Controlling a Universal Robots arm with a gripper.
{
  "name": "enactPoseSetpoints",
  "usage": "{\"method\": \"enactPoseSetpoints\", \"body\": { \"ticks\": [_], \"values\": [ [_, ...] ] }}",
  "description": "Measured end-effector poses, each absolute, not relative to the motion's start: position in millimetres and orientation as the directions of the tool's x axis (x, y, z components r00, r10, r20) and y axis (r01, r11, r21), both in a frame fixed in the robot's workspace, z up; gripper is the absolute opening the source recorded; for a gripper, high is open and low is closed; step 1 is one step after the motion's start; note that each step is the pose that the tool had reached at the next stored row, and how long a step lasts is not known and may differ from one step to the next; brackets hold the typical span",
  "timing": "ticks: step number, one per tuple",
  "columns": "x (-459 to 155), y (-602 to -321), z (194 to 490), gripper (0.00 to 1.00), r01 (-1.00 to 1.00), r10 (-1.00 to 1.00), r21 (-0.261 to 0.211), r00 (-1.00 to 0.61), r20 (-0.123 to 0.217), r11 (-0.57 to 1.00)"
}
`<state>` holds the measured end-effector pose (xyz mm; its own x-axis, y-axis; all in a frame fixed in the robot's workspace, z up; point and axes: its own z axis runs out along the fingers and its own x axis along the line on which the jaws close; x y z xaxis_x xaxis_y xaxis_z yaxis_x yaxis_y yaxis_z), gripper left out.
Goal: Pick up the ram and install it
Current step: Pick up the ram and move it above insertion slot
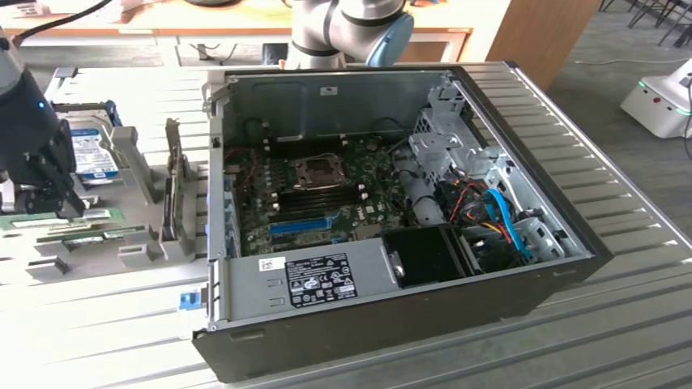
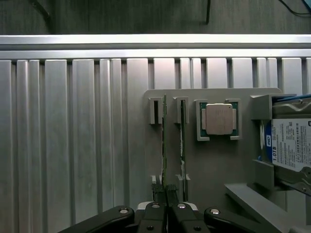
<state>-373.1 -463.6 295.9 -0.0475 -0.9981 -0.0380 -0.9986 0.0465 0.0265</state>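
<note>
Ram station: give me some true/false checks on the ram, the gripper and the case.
1. Only the second stick, not the ram, stands on edge in the grey holder. True.
2. The gripper is wide open above the sticks. False: it is shut on the ram's end.
3. The ram is seated in the motherboard. False: it is held in the gripper, outside the computer case.
4. A CPU lies in a cradle beside the sticks. True.
5. The computer case has its side open. True.

Exterior view high, oblique over computer case (image 1: pixel 433 324); wrist view behind pincer (image 2: pixel 167 190), straight down on shared parts holder (image 2: pixel 218 165).
</note>
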Motion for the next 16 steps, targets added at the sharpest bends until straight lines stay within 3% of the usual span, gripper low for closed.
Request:
{"method": "enactPoseSetpoints", "body": {
  "ticks": [16],
  "values": [
    [-371.1, -463.6, 330.0, 0.12, -0.999, -0.998, 0.027, -0.047, -0.038, 0.046]
  ]
}}
